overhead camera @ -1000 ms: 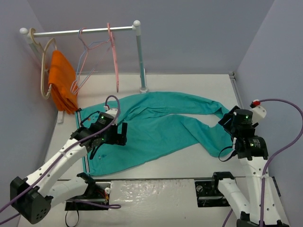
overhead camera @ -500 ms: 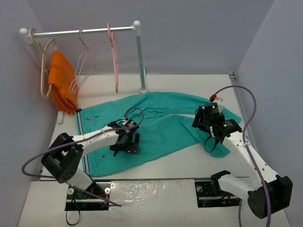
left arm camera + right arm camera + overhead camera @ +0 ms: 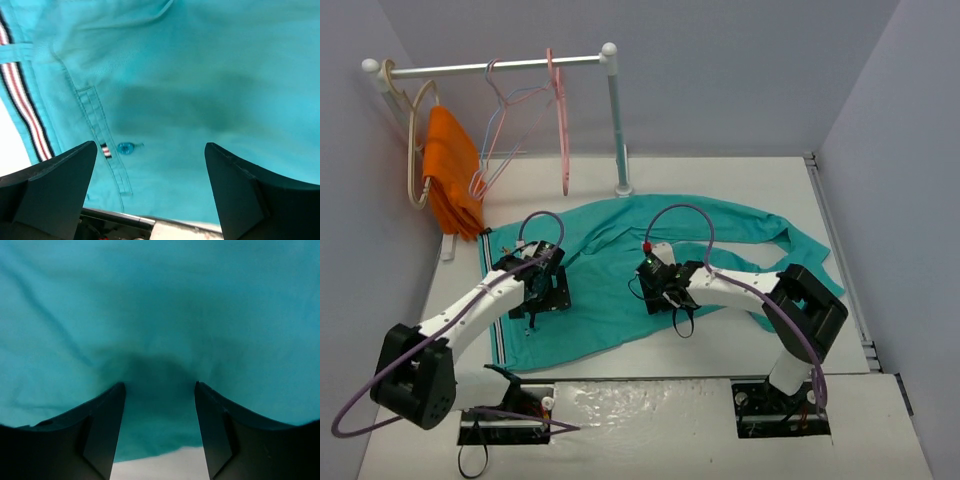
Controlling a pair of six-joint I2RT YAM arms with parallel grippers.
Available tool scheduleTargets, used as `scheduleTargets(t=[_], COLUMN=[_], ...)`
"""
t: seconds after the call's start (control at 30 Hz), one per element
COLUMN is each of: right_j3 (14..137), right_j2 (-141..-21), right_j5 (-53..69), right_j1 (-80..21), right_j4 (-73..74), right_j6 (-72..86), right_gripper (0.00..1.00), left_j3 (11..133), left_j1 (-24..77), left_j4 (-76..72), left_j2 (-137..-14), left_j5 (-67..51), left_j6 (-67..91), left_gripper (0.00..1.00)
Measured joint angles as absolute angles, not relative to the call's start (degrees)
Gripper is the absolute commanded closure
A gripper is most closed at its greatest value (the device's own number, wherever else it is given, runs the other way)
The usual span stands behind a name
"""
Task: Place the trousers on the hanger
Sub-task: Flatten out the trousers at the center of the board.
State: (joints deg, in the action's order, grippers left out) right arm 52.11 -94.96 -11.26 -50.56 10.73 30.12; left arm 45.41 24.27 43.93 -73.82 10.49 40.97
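Holding both grippers low over the trousers (image 3: 620, 262), which are lying spread flat across the middle of the bench and are not yet on anything.

Trousers: the waist end is pointing at the left edge, with the striped band (image 3: 20, 95) running along that side. The legs are trailing toward the right edge.

Hanger (image 3: 561, 120): salmon-pink, hanging from the rail (image 3: 500, 67) at the far-left corner, well apart from the cloth and from both my grippers. Pale thin hangers (image 3: 498, 130), a beige hanger (image 3: 415, 150) and an orange cloth (image 3: 450, 180) are sharing that rail.

Left gripper (image 3: 542, 293): I am holding its fingers (image 3: 55, 180) wide apart above the waist panel, near a small button (image 3: 125, 148). Nothing is between them.

Right gripper (image 3: 667, 293): I am holding it over the cloth's near hem, about mid-bench. Its fingers (image 3: 100, 430) are parted to a moderate gap, with fabric beneath and nothing clamped. I cannot tell whether the tips are touching the cloth.

Step in hand, as I judge it: taking a first hold on the fabric.

Handling notes:
- I am aiming to press straight down so a ridge of cloth bunches between the pads before closing.
- I am wanting one layer gathered cleanly, not a thin pinch that slips.
- I am planning to keep the two holds well apart and level, so the cloth hangs as a band that can drape over the hanger's bar.
- I am allowing for limp fabric that will sag and drag on lifting.
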Motion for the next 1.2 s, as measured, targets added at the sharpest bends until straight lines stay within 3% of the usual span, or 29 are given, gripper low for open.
scheduleTargets(t=[0.4,0.77,0.97,1.2], right_j3=[74.8,92.5,88.2,71.1], right_j2=[-114.9,-125.7,-121.4,-96.9], right_j5=[-10.5,-0.6,-2.5,-9.7], right_j1=[-65.7,-67.5,-66.8,-60.0], right_j4=[3.5,4.1,4.5,7.9], right_j6=[30.9,28.3,28.1,29.4], right_gripper=[0.49,0.44,0.42,0.41], left_j3=[58.0,64.5,66.1,63.6], left_j1=[24.3,24.3,24.3,25.0], left_j4=[52.1,56.1,55.4,50.3], left_j2=[-54.8,-46.8,-47.3,-51.6], left_j5=[13.4,13.3,9.3,1.9], left_j6=[37.4,34.2,32.4,31.6], left_gripper=[0.12,0.12,0.12,0.12])
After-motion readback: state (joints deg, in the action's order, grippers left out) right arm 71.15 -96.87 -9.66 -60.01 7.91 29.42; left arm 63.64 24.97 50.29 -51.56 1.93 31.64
